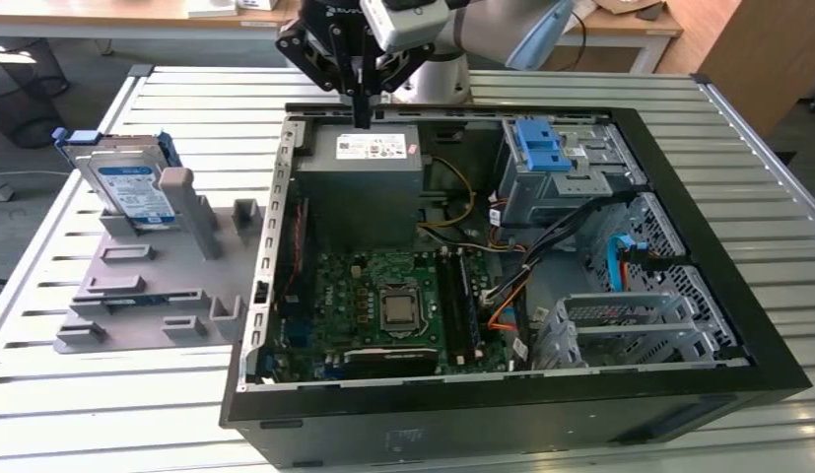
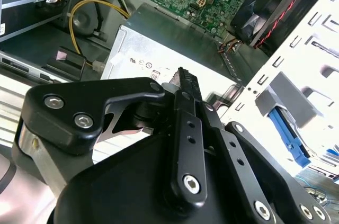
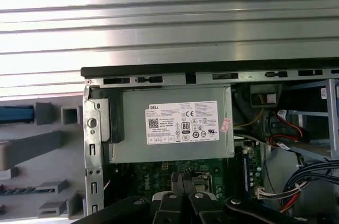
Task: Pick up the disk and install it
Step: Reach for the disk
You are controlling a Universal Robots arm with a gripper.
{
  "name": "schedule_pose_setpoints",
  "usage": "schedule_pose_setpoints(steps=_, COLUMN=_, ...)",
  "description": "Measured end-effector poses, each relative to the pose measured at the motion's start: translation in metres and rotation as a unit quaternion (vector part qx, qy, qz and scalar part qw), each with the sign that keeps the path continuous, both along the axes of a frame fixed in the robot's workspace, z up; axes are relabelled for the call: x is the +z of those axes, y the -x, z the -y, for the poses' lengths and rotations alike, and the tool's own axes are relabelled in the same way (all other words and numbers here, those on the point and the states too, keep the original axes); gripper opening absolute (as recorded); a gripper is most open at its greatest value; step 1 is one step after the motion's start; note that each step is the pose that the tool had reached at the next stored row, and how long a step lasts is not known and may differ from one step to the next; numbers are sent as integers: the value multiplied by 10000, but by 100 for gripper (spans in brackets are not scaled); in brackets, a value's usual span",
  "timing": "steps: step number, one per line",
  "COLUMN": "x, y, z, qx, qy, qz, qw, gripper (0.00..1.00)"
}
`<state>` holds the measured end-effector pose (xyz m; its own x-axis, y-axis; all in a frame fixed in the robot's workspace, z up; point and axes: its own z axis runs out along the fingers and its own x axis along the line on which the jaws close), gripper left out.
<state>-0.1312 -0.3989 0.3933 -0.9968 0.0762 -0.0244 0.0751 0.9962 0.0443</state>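
Note:
The disk (image 1: 128, 189), silver with a white-and-blue label and blue rails, stands upright in a grey holder (image 1: 144, 296) on the table, at the exterior view's left of the open computer case (image 1: 512, 399). My gripper (image 1: 364, 116) hangs over the case's far edge, just above the grey power-supply box (image 1: 361, 163) and well apart from the disk. Its two black fingers are pressed together with nothing between them, as the first wrist view (image 3: 183, 180) and the second wrist view (image 2: 181, 74) also show.
Inside the case lie the green motherboard (image 1: 380, 305), a blue-latched drive cage (image 1: 545, 158) at the far right, a metal bay (image 1: 618, 325) at the near right, and loose cables (image 1: 565, 236). The slatted metal table (image 1: 65, 394) surrounds the case.

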Motion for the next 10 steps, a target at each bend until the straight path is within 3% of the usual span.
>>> schedule_pose_setpoints(steps=10, x=0, y=35, z=0, qx=0, qy=0, qz=0, qw=10000, gripper=11)
